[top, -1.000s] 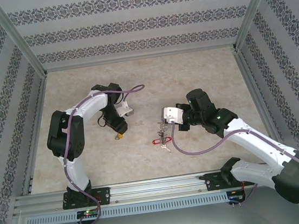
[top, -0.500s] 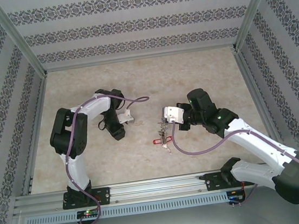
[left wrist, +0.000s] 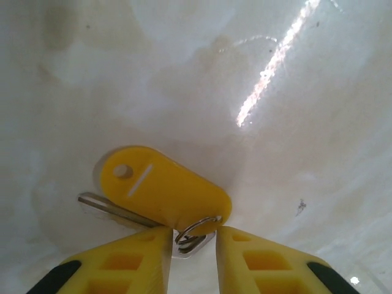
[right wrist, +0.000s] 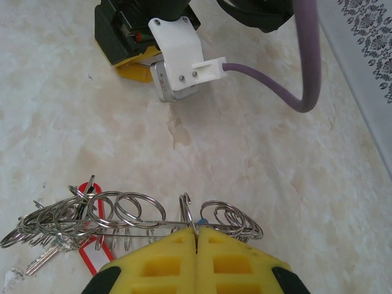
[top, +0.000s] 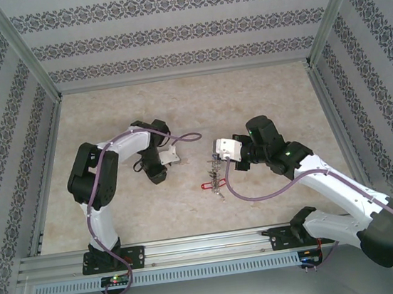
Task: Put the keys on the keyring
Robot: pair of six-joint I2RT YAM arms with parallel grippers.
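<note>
Marbled beige table [top: 261, 89], patterned walls [top: 168, 32]. Yellow-tagged key [left wrist: 162, 190] lies flat on the table, long axis diagonal, blade pointing left. Its ring end sits between the left gripper [left wrist: 194, 245] jaws; grip cannot be told. Right gripper [right wrist: 196, 242] clenched on the keyring [right wrist: 122, 223] mid-table, wire crosswise.

A pale marbled tabletop [top: 262, 96] bears a small silver key with a flat yellow plastic tag [left wrist: 162, 193]; apart, a key-fringed grey metal keyring [right wrist: 141, 223] hangs with its red plastic tag [right wrist: 92, 252] from the right gripper.
</note>
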